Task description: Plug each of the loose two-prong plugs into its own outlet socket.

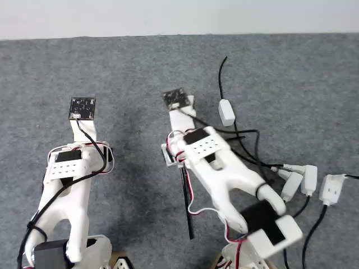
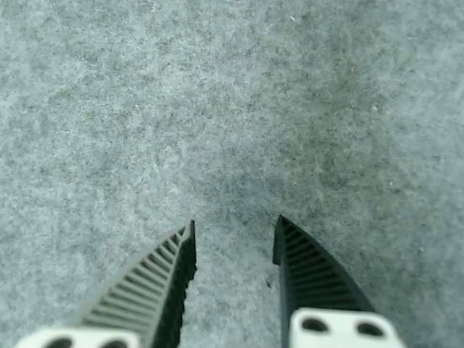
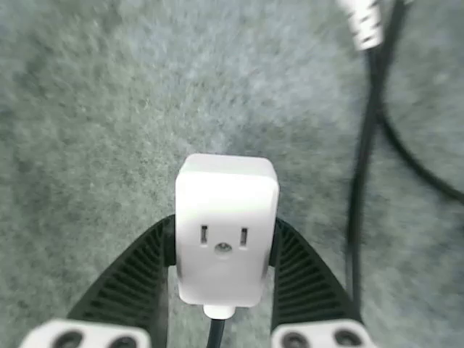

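Note:
My right gripper (image 3: 223, 225) is shut on a white outlet socket (image 3: 226, 232), its slotted face turned toward the wrist camera and a black cord leaving its lower end. In the high view this gripper (image 1: 178, 101) is at mid table, with a white plug (image 1: 226, 112) on a black cable lying just to its right. Part of a white plug (image 3: 362, 22) and a black cable (image 3: 370, 123) lie on the carpet beyond the held socket. My left gripper (image 2: 236, 221) stands open over bare grey carpet, at the left of the table (image 1: 82, 109).
Several white plug and socket pieces (image 1: 308, 179) with black cords lie in a cluster at the right front, one more (image 1: 334, 188) at the edge. A straight black cord (image 1: 187, 202) runs under the right arm. Grey carpet (image 1: 129, 73) covers the table.

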Robot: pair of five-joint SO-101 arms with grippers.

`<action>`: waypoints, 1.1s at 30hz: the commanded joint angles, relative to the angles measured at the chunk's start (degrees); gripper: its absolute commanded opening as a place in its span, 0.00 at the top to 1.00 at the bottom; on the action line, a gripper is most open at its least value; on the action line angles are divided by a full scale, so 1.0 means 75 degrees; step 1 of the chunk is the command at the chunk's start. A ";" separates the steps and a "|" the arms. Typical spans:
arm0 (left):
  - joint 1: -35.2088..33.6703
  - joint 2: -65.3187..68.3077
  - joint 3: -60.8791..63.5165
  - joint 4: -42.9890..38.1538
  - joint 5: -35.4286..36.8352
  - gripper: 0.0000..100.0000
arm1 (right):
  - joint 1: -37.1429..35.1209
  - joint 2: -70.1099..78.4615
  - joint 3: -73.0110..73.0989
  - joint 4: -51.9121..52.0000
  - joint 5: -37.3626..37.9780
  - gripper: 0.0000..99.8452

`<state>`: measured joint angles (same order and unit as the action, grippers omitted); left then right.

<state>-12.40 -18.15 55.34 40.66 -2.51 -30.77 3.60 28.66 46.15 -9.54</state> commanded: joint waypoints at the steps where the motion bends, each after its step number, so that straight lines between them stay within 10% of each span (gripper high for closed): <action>1: -0.0047 -0.0023 -0.0029 -0.0141 -0.0059 0.83 | -0.0076 0.0229 -0.0457 0.0018 -0.0152 0.87; 17: -0.0059 -0.0023 -0.0029 -0.0141 -0.0070 0.83 | 0.0147 0.0498 -0.1934 0.1448 -0.0164 0.78; 33: -0.0059 -0.0023 -0.0029 -0.0141 -0.0070 0.83 | 0.0533 0.1014 -0.1852 0.1213 -0.0164 0.91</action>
<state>-12.40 -18.15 55.34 40.66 -2.51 -26.90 11.34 16.79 56.09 -10.24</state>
